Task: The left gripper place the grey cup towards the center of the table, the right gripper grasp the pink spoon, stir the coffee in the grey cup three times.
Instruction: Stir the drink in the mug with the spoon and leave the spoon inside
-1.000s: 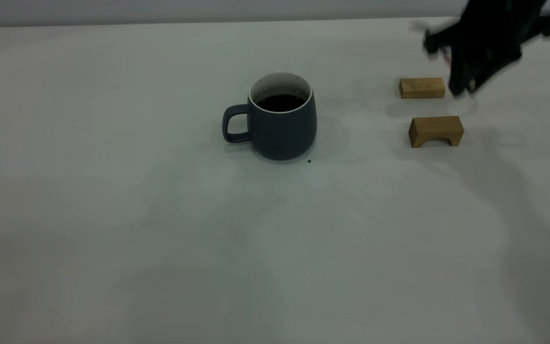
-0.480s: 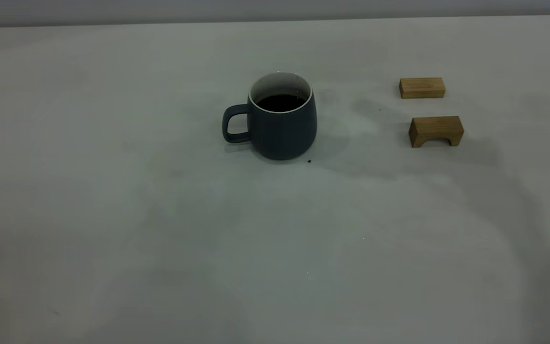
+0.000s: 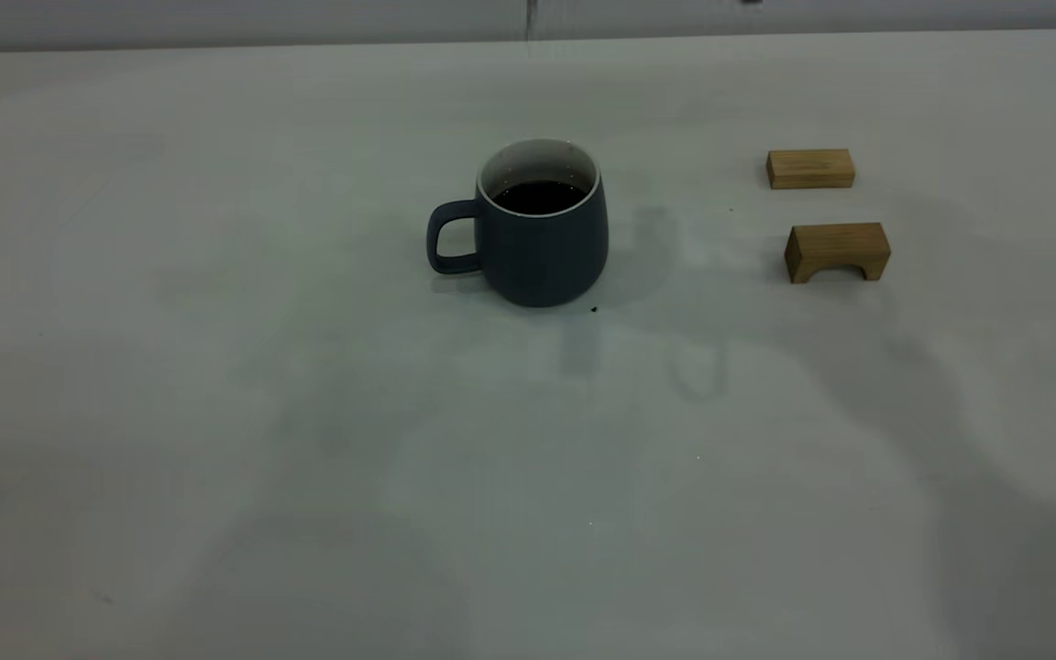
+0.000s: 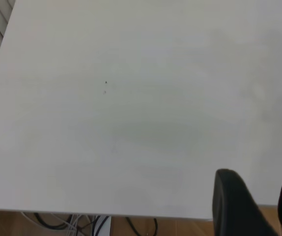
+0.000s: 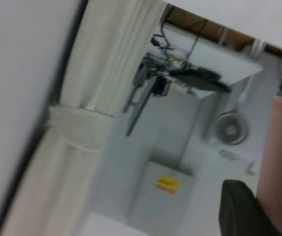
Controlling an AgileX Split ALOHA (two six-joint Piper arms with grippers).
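The grey cup [image 3: 542, 243] stands upright near the middle of the table [image 3: 216, 412], its handle pointing left, with dark coffee [image 3: 539, 196] inside. Neither gripper shows in the exterior view. In the right wrist view my right gripper [image 5: 273, 216] is shut on the pink spoon [image 5: 278, 157], whose pale pink handle runs up between the dark fingers [image 5: 239, 209]; it is raised and faces the room. In the left wrist view my left gripper [image 4: 261, 206] is open, nothing between its fingers, over a bare table edge away from the cup.
Two tan wooden blocks lie right of the cup: a flat one [image 3: 810, 169] farther back and an arched one [image 3: 837, 251] nearer. A thin grey line [image 3: 528, 18] crosses the top edge above the cup; what it is cannot be told.
The right arm, which was above the wooden blocks a second ago, has risen out of the exterior view. Its shadow has shifted left toward the cup. The cup and blocks have not moved.
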